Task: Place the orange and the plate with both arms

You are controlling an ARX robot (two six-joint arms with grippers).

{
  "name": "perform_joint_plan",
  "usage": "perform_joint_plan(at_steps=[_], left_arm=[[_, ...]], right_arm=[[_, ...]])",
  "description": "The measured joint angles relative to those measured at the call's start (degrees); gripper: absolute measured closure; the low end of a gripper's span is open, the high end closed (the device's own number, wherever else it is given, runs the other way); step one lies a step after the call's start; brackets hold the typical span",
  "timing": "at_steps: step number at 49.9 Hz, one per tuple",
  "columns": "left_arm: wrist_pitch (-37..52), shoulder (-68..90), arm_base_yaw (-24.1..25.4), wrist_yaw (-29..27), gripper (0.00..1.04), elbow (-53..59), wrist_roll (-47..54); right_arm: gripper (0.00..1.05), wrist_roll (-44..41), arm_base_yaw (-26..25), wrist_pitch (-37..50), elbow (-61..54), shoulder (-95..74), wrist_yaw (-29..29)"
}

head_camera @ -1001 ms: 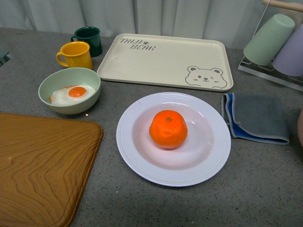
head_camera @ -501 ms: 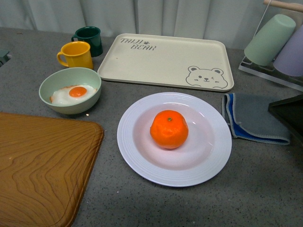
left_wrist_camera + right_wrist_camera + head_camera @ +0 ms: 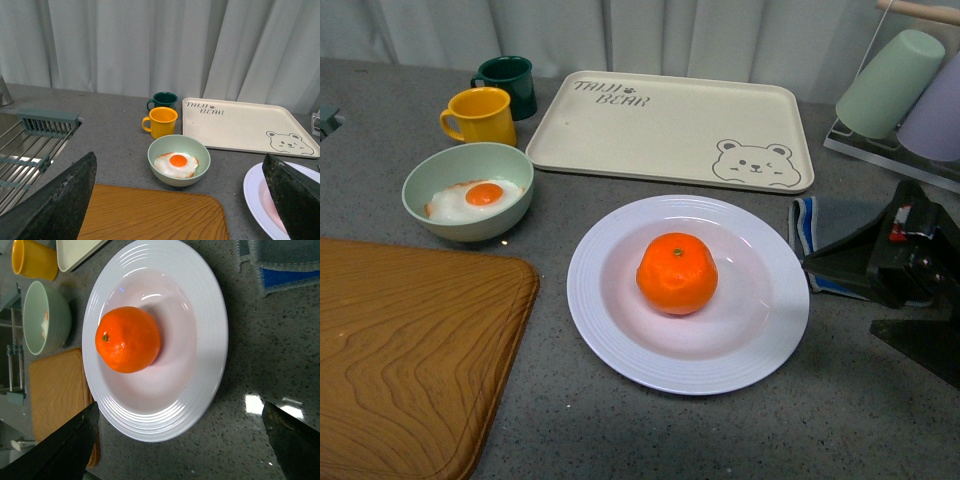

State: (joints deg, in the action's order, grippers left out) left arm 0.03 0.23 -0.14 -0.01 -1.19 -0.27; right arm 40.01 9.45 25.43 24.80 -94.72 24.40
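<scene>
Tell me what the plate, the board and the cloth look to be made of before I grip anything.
Plate: glazed ceramic, or possibly melamine. It is white and glossy, with bright highlights on the ridged rim.
Board: wood or a wood-look surface, with wavy grain and a satin sheen.
Cloth: soft fabric, matte grey with blue edging, lying folded.

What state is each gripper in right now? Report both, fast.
Left gripper: open, fingers wide apart, nothing between them.
Right gripper: open, fingers wide apart, holding nothing.
</scene>
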Motion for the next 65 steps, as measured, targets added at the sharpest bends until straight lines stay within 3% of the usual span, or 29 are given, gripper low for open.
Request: perform_joint_plan(at_steps=[12,50,61,65], left_arm=[[0.0,0.0,0.0,0.0,0.07,0.0,0.0],[0.0,0.0,0.0,0.0,0.07,0.0,0.0],[0.0,0.0,0.0,0.0,0.07,0.0,0.0],[0.0,0.0,0.0,0.0,0.07,0.0,0.0]], right_arm=[[0.09,3.4,0.0,1.4,5.6,-12.0,2.7],[0.1,11.4,1.5,-0.8,19.4,-26.5,7.6],[0.49,11.7,1.5,-3.3,20.2,-27.6,6.5],[0.71,11.7,1.5,-4.5,20.3,-28.2,5.8]])
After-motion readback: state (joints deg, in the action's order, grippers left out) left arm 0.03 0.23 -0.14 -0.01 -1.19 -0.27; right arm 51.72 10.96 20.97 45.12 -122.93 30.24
